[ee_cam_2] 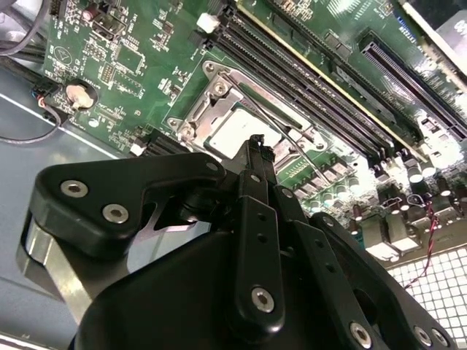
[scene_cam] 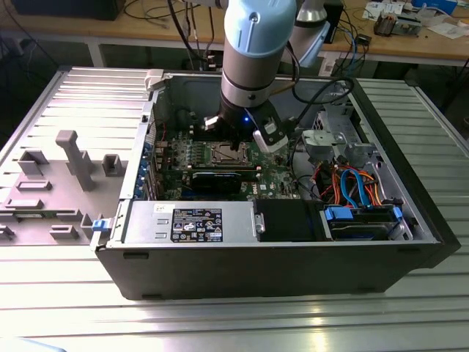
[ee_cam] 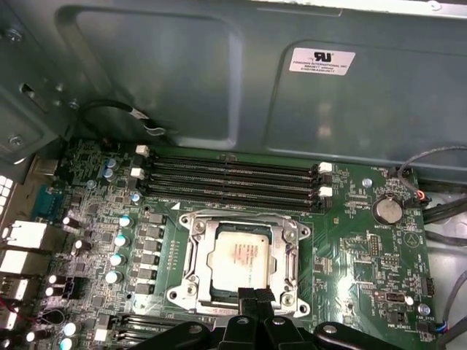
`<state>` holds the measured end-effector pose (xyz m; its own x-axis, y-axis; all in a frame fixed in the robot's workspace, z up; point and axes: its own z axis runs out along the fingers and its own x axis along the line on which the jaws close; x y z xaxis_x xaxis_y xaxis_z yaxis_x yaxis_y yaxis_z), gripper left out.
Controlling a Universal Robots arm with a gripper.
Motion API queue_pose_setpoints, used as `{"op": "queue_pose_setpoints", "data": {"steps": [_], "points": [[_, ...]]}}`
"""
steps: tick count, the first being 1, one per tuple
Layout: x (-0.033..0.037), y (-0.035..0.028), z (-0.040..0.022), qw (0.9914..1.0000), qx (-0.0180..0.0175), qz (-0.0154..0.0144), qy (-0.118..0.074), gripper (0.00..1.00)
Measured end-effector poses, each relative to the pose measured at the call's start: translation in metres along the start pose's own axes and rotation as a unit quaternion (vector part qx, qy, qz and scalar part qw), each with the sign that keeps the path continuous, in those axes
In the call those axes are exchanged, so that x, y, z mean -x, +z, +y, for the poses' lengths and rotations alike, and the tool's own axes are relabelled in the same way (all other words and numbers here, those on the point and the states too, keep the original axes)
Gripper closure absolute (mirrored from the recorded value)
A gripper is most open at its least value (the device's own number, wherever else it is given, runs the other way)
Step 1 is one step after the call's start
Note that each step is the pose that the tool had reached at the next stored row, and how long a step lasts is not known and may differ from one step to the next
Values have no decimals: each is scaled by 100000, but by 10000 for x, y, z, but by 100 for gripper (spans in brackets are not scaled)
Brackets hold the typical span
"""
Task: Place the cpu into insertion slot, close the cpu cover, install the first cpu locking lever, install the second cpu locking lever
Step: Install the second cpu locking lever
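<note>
Tool: the tool (ee_cam: 255, 297) hangs low over the socket inside the open computer case (scene_cam: 293, 271); in both wrist views its two black fingertips (ee_cam_2: 257, 146) are pressed together with nothing between them, just at the near edge of the socket.
Arm: the pale blue and grey arm (scene_cam: 253, 51) comes straight down into the case above the socket.
Chip: the chip (ee_cam: 241, 257) lies flat in the socket (ee_cam: 241, 264), its silver-grey top showing through the window of the cover; in the second wrist view the chip (ee_cam_2: 237, 131) sits just past the fingertips.
Cover: the cover (ee_cam: 206, 251) lies flat over the socket, framing the chip on all sides.
Lever: in the second wrist view a thin wire lever (ee_cam_2: 281, 125) crosses the socket beside the chip; whether it is latched, I cannot tell.
Memory slots: the long black memory slots (ee_cam: 233, 182) run beside the socket, on the side away from the tool, between the socket and the case wall.
Circuit board: the green circuit board (ee_cam: 365, 240) carries the socket; a round coin battery (ee_cam: 387, 211) sits on it, well apart from the socket.
Power box: in the exterior view a grey power box (scene_cam: 190, 222) with a label sits along the case's front wall, well apart from the socket (scene_cam: 229, 153).
Surface: the case rests on a ribbed metal surface (scene_cam: 73, 308), with a grey plastic holder (scene_cam: 73, 158) beside the case on the exterior view's left.
</note>
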<state>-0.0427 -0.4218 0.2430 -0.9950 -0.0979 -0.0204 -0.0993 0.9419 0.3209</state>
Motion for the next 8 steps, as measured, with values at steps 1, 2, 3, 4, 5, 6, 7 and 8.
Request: {"op": "queue_pose_setpoints", "data": {"steps": [1, 2, 3, 4, 5, 6, 7, 8], "points": [[0, -1, -5, 100000, 2, 2, 1, 89], [-1, -3, -8, 100000, 0, -1, 1, 89], [-1, -5, -14, 100000, -2, 1, -2, 89], [-2, -6, -18, 100000, -2, 0, -1, 89], [-2, -6, -20, 100000, 1, 1, 1, 89], [-2, -7, -23, 100000, -1, -2, 3, 89], [-2, -8, -25, 100000, 3, -1, 1, 89], [-3, -9, -29, 100000, -2, 3, 1, 89]]}}
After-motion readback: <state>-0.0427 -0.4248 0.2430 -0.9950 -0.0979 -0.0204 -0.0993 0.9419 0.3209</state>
